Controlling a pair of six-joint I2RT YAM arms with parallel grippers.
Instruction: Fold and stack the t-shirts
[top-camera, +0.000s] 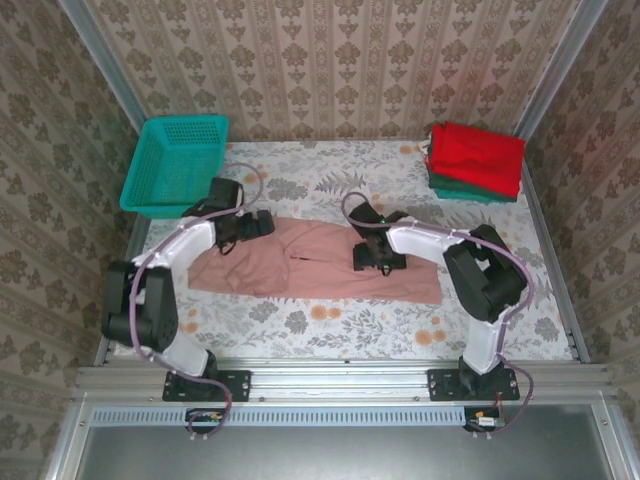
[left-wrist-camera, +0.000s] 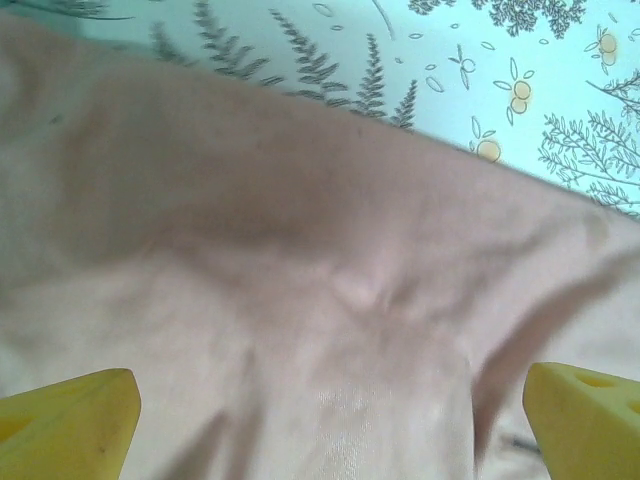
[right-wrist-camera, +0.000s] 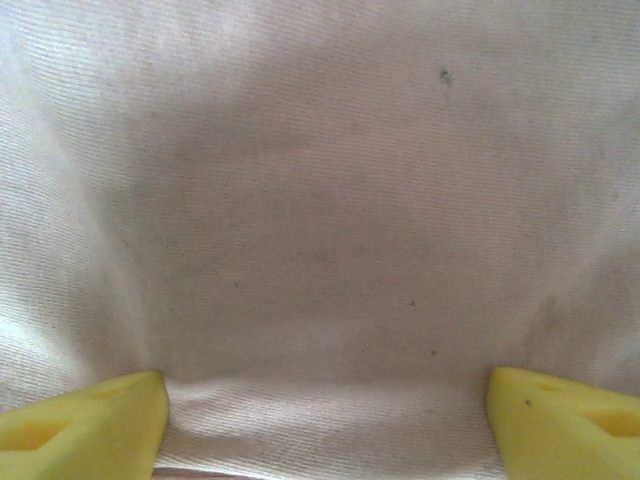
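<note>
We are counting four t-shirts, one basket and two grippers. The pink t-shirt (top-camera: 300, 265) is lying folded into a long strip in the middle of the table (top-camera: 330, 322). The red t-shirt (top-camera: 478, 155) is sitting folded on top of the green and teal t-shirts (top-camera: 455, 189) in the far right corner, well apart from the pink one. The teal basket (top-camera: 185, 120) is sitting at the far left corner.

Bare tablecloth is running along the whole near edge of the strip, and more is lying open between its right end and the stack. Its left end is reaching close to the table's left edge.

The strip's long axis is running left to right, with the right end lying slightly nearer the arm bases. We cannot tell which end is collar or hem.

The left gripper (left-wrist-camera: 330, 425) is hovering low over the strip's far left part, jaws standing wide with cloth lying between them. The right gripper (right-wrist-camera: 325, 420) is pressing down near the middle-right, jaws slightly less wide, clamping nothing.
</note>
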